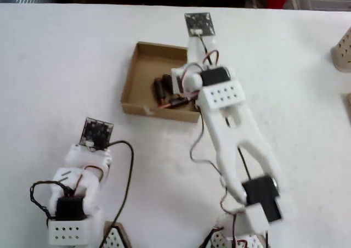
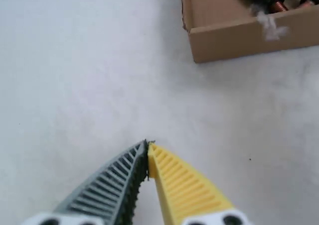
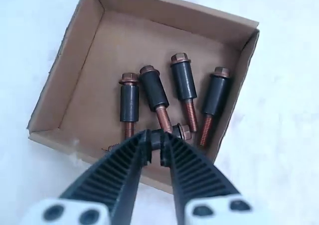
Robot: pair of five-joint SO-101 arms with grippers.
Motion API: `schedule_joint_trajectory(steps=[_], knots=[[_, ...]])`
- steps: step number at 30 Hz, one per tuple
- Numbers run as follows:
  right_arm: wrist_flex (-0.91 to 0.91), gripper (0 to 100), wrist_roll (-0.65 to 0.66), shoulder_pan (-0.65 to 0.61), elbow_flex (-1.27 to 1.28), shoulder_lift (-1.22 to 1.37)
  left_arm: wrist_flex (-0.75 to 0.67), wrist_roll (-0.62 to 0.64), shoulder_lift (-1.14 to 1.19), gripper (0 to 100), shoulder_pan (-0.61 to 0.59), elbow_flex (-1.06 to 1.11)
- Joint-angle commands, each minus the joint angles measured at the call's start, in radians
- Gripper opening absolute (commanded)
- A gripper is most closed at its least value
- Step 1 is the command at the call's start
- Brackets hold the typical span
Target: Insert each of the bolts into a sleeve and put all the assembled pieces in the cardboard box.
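My tool [image 3: 157, 141] hangs over the near wall of the box [image 3: 99, 60], which sits open on the white tabletop [image 3: 279, 160]. Four bolts lie on the box floor, each copper shank pushed through a black sleeve [image 3: 183, 83], heads toward the far wall: one [image 3: 129, 103] on the outside, the next [image 3: 153, 93] leaning against it, and two more [image 3: 215, 98] fanned out beside them. My two dark ribbed fingers [image 3: 124, 170] are slightly apart and empty above a fifth bolt [image 3: 183, 132], its sleeve showing between the tips, its copper head poking out to one side.
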Motion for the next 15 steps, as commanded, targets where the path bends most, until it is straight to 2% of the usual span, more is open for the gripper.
schedule_joint_trajectory(steps=[1, 4, 6, 11, 15], knots=[[-0.237, 1.7, 0.009, 0.016, 0.304, -0.277, -0.025, -0.005, -0.010, 2, 0.007, -0.014], [-0.375, 1.7, 0.014, 0.015, 0.525, -0.455, -0.025, -0.005, -0.010, 2, 0.007, -0.012], [-0.404, 1.7, 0.014, 0.015, 0.628, -0.555, -0.025, -0.005, -0.010, 2, 0.007, -0.011], [-0.343, 1.7, 0.008, 0.056, 0.807, -0.765, -0.021, 0.000, -0.010, 2, 0.007, -0.008], [-0.320, 1.7, 0.009, 0.150, 0.948, -0.928, 0.003, 0.002, -0.010, 2, 0.005, -0.002]])
